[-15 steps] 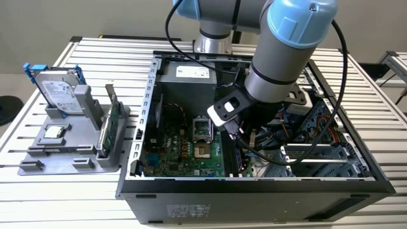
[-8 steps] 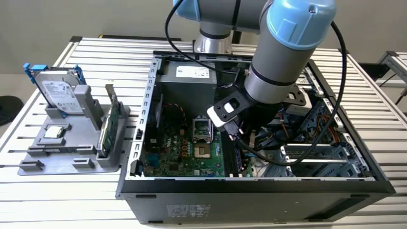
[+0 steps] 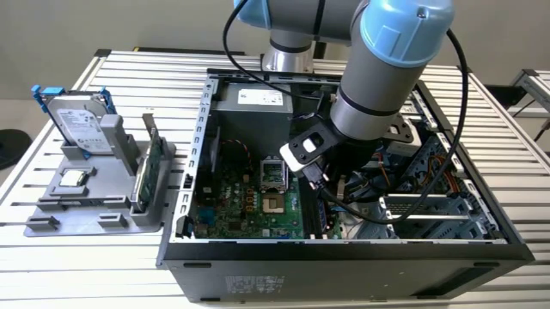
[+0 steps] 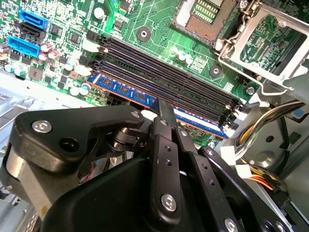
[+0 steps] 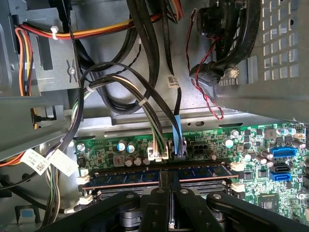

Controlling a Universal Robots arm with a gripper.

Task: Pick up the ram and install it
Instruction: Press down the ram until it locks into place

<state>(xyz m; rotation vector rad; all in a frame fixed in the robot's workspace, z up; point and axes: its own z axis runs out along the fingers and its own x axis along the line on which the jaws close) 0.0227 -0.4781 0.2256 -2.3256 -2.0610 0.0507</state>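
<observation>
Fingers (image 4: 166, 113) pinching the ram (image 4: 126, 91) at mid-length, stick standing in the outermost motherboard slot (image 5: 203, 184) inside the case (image 3: 344, 248). Judging best done by pressing straight down, keeping both ends level until side latches (image 5: 236, 166) click

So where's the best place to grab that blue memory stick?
By the middle of its long top edge, coming straight down from above the board. The ram stands on edge in a slot of the motherboard, so only its thin upper edge is free, and its two flat faces suit a pinch. In both wrist views the gripper sits there, at mid-length.
</observation>
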